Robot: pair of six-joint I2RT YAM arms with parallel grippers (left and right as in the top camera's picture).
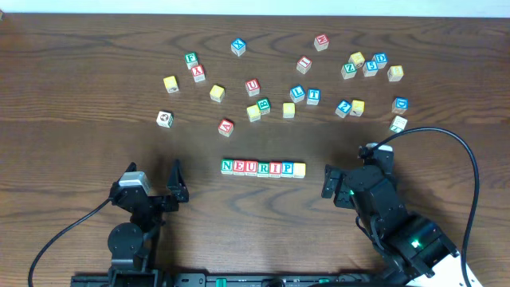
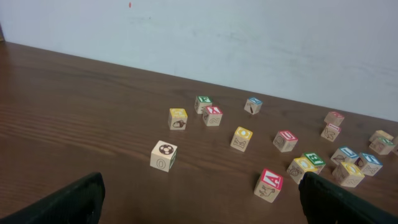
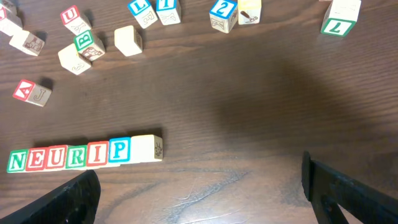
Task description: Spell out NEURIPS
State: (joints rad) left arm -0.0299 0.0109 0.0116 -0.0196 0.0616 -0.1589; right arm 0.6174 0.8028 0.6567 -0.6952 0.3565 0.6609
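Observation:
A row of letter blocks lies at the table's middle and reads N E U R I P; a seventh block closes the row with a plain yellow top. The row also shows in the right wrist view, where the last block shows a blank top and a small picture on its side. My right gripper is open and empty, to the right of the row. My left gripper is open and empty, left of the row.
Many loose letter blocks are scattered across the far half of the table, such as a red A block, a white block and a blue S block. A black cable loops at the right.

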